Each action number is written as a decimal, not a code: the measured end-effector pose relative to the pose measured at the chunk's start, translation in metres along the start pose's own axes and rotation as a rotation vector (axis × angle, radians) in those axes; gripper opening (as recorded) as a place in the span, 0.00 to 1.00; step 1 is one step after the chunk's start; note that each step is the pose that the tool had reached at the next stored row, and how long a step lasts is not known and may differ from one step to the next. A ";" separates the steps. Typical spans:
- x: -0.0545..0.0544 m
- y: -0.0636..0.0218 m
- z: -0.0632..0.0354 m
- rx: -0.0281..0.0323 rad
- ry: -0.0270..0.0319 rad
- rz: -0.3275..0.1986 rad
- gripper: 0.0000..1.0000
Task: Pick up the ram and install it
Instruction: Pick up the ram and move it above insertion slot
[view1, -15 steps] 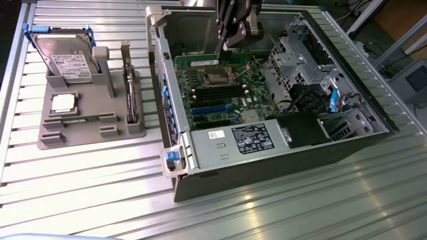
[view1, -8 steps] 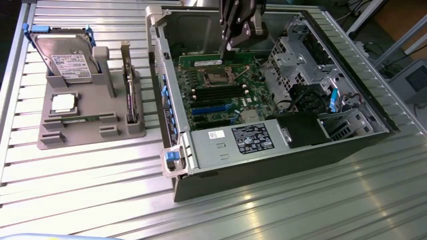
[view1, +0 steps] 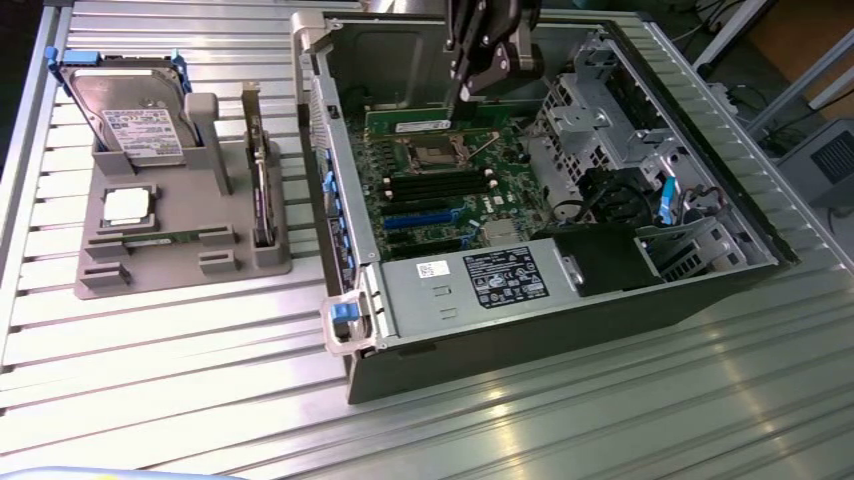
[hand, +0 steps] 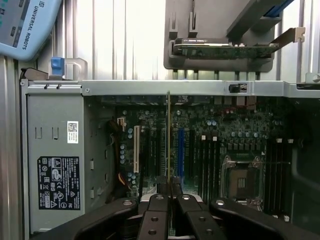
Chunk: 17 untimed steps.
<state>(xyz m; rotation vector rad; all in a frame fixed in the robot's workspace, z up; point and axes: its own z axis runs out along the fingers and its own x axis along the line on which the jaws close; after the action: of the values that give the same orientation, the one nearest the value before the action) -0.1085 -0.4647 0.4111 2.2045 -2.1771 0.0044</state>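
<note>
Green ram (view1: 430, 124) hangs clamped in the gripper (view1: 467, 96), just beside the CPU socket (view1: 438, 153). Its long axis runs parallel to the black memory slots (view1: 427, 186).

Black hand (hand: 169, 186), glossy linked fingers (hand: 158, 215), silver pivot screws, pale blue-grey teach pendant (hand: 25, 25) lettered UNIVERSAL ROBOTS
</note>
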 end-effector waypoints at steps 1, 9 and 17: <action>0.000 -0.0013 0.0000 0.0000 0.0004 0.000 0.12; 0.000 -0.0113 -0.0003 0.0000 0.0030 0.000 0.12; 0.000 -0.0199 -0.0006 0.0000 0.0042 0.000 0.12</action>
<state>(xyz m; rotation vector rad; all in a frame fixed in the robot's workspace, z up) -0.0886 -0.4646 0.4111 2.2022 -2.1752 0.0090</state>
